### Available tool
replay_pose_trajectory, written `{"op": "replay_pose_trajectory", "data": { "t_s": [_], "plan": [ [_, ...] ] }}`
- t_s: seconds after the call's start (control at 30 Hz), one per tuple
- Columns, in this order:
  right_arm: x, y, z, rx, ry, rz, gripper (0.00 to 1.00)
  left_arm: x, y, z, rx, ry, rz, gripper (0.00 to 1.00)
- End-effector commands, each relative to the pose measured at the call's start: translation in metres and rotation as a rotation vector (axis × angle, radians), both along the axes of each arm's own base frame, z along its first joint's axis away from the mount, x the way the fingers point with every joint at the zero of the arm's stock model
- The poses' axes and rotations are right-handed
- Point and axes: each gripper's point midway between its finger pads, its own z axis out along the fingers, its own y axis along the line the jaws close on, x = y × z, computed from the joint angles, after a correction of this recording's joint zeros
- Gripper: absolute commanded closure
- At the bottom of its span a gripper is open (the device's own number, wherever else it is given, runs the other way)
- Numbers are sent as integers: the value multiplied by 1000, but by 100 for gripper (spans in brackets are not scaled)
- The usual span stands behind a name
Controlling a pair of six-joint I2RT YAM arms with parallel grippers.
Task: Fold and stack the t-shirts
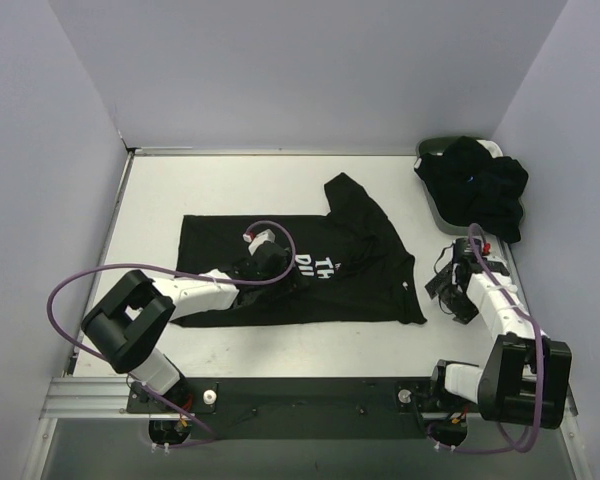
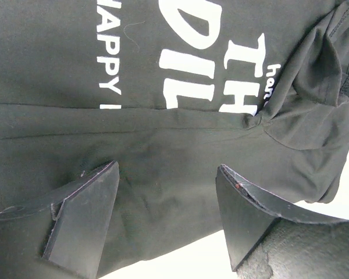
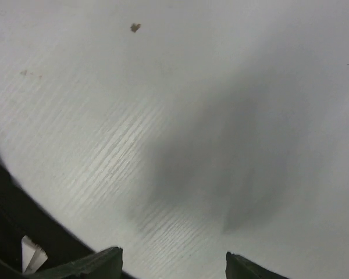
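A black t-shirt (image 1: 365, 275) with white lettering (image 2: 189, 55) lies spread across the middle of the table, one sleeve folded over at its far right. My left gripper (image 1: 283, 268) hovers low over its chest. It is open (image 2: 166, 215), with only flat cloth below the fingers (image 2: 84, 221). My right gripper (image 1: 446, 285) sits just right of the shirt's shoulder end. It is open (image 3: 171, 264) above bare table, nothing between its fingertips (image 3: 102, 263). A strip of black cloth (image 3: 11, 221) with a white tag (image 3: 32, 254) shows at the lower left of the right wrist view. More black t-shirts (image 1: 480, 185) are heaped at the far right.
The heap spills out of a dark oval basket (image 1: 432, 150) in the far right corner. Walls close the table (image 1: 230, 190) on the left, back and right. A purple cable (image 1: 80, 280) loops off the left arm.
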Motion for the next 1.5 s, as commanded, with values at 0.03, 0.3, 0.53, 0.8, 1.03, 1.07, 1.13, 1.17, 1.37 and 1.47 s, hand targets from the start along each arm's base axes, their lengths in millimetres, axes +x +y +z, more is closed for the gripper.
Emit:
{"op": "replay_pose_trajectory", "data": {
  "t_s": [0.03, 0.3, 0.53, 0.8, 1.03, 1.07, 1.13, 1.17, 1.37, 1.47],
  "plan": [
    [26, -6, 45, -122, -105, 81, 21, -38, 37, -44, 183, 139, -15, 22],
    [92, 88, 115, -67, -295, 415, 16, -30, 31, -16, 171, 92, -28, 20],
    [137, 165, 104, 53, -308, 539, 21, -25, 33, 27, 157, 11, -36, 9],
    [150, 222, 80, 185, -298, 563, 32, -19, 42, 59, 169, -61, -21, 4],
    [139, 248, 75, 198, -266, 592, 35, -14, 49, 64, 178, -74, -1, 4],
    [137, 249, 74, 199, -261, 593, 36, -13, 50, 65, 176, -74, 3, 4],
    [133, 248, 73, 185, -251, 594, 36, -13, 49, 64, 172, -72, 2, 4],
    [131, 249, 73, 180, -248, 600, 36, -13, 50, 63, 172, -68, 5, 4],
    [118, 242, 70, 168, -233, 596, 38, -13, 53, 59, 165, -60, 11, 4],
    [113, 239, 67, 162, -225, 595, 39, -13, 54, 58, 163, -59, 13, 4]
  ]
}}
